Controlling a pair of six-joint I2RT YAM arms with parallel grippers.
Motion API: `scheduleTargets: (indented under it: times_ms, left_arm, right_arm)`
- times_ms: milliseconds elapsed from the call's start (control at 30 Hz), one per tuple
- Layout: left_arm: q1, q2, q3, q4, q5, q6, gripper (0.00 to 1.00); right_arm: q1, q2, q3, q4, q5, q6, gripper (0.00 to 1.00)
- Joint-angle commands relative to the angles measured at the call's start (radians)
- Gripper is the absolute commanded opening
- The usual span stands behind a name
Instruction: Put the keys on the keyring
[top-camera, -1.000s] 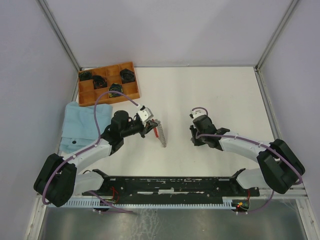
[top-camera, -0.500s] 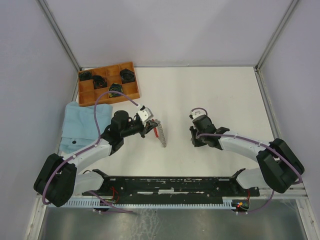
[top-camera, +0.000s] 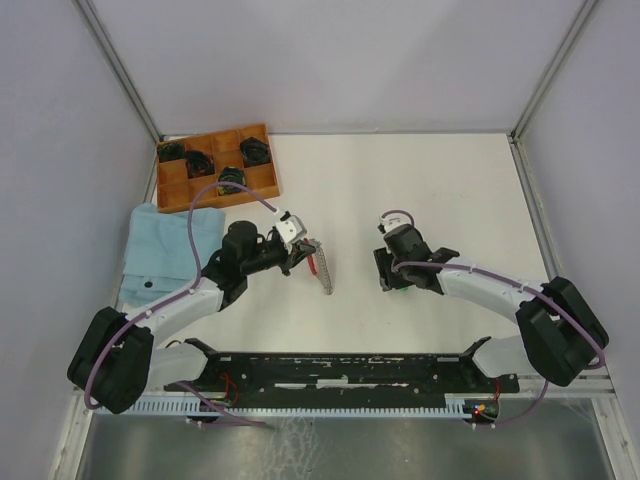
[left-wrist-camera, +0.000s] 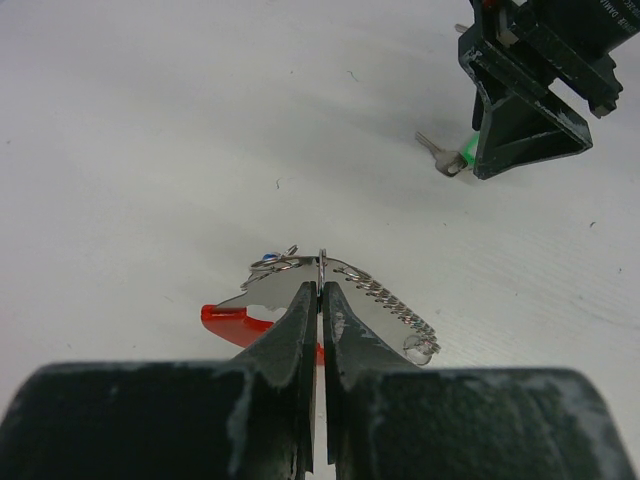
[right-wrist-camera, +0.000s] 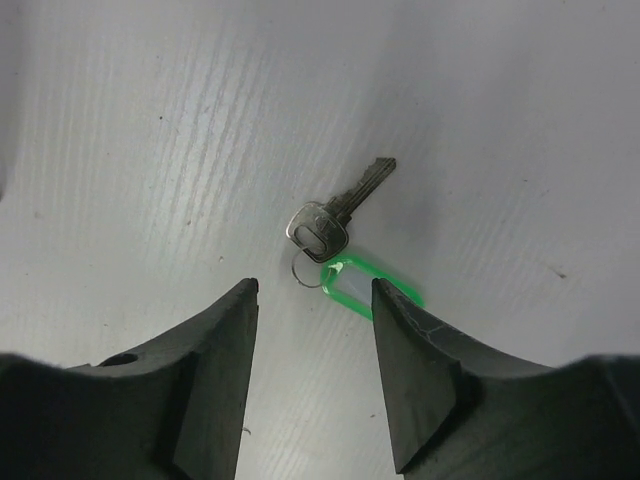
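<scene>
In the left wrist view my left gripper (left-wrist-camera: 321, 285) is shut on the thin metal keyring (left-wrist-camera: 322, 262). Its red loop strap (left-wrist-camera: 230, 318) and silver chain (left-wrist-camera: 395, 305) hang above the table. From above, the left gripper (top-camera: 298, 257) sits mid-table with the strap and chain (top-camera: 323, 272) beside it. A silver key (right-wrist-camera: 340, 208) joined to a green tag (right-wrist-camera: 365, 285) by a small split ring lies flat on the table. My right gripper (right-wrist-camera: 315, 285) hovers open just above it, and the tag lies by the right fingertip. The same key (left-wrist-camera: 440, 155) shows beside the right gripper (left-wrist-camera: 520, 110).
An orange compartment tray (top-camera: 270, 160) holding dark round coils stands at the back left. A light blue cloth (top-camera: 165, 245) lies left of the left arm. Grey walls enclose the white table on three sides.
My right gripper's jaws have spread apart. The left arm and the keyring have stayed put.
</scene>
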Motion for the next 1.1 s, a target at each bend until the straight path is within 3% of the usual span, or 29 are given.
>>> scheduleTargets:
  times_ms: [0, 333, 567, 833, 1067]
  left_arm:
    - [0.002, 0.004, 0.036, 0.008, 0.016, 0.024, 0.03]
    - [0.002, 0.005, 0.036, 0.008, 0.023, 0.023, 0.03]
    - [0.002, 0.007, 0.039, 0.002, 0.028, 0.025, 0.03]
    - [0.002, 0.002, 0.043, -0.006, 0.029, 0.027, 0.03]
    - [0.003, -0.004, 0.039, -0.007, 0.026, 0.028, 0.03]
  right_arm:
    - [-0.021, -0.009, 0.038, -0.055, 0.001, 0.007, 0.60]
    - [-0.092, 0.061, 0.032, -0.050, -0.121, 0.003, 0.74]
    - [-0.079, 0.069, 0.033, -0.099, -0.202, 0.041, 0.68]
    - [0.064, 0.064, 0.070, -0.066, -0.257, 0.153, 0.61]
    - [0.078, 0.123, 0.216, -0.102, -0.220, 0.033, 0.60]
